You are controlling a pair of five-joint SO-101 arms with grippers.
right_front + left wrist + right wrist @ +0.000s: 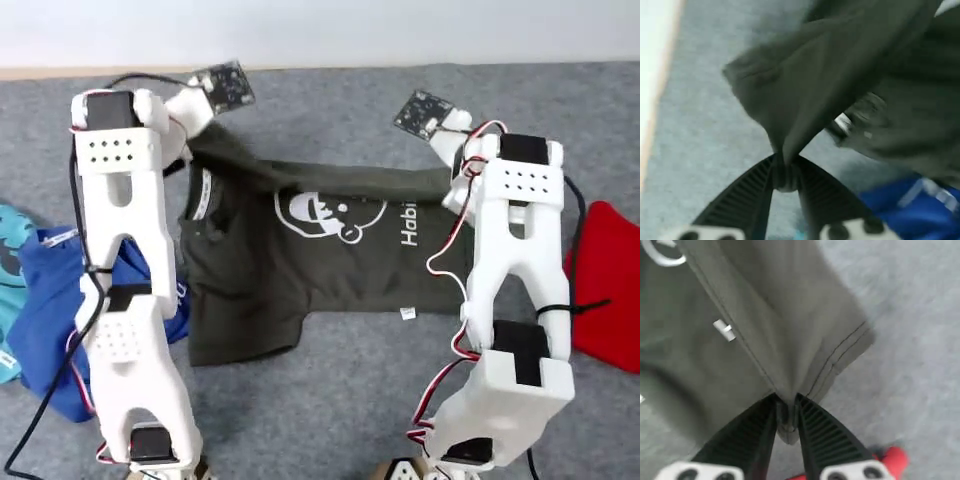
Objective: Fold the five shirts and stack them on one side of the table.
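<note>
A dark green shirt [300, 260] lies spread across the middle of the grey tabletop [350, 400]. Its collar points toward the left edge and its hem toward the right edge, with the white print facing up. One sleeve sticks out toward the near edge, and a small white tag [407, 313] shows at the hem on that same side.

The left arm's fingers [750, 190] are closed tight on a pinch of the shirt's cloth at its far left corner, near the sleeve. The fabric rises to them in a narrow tented fold. The right arm's fingers [747, 432] are likewise clamped on a fold of the same shirt, at the hemmed corner on its far right side, where a stitched edge runs up into the grip.

A blue shirt [50, 300] lies crumpled by the left edge, partly under the left arm and just beside the green shirt's collar end. A teal shirt [10, 250] lies against it at the very edge. A red shirt [605, 280] sits at the right edge, beside the right arm.
</note>
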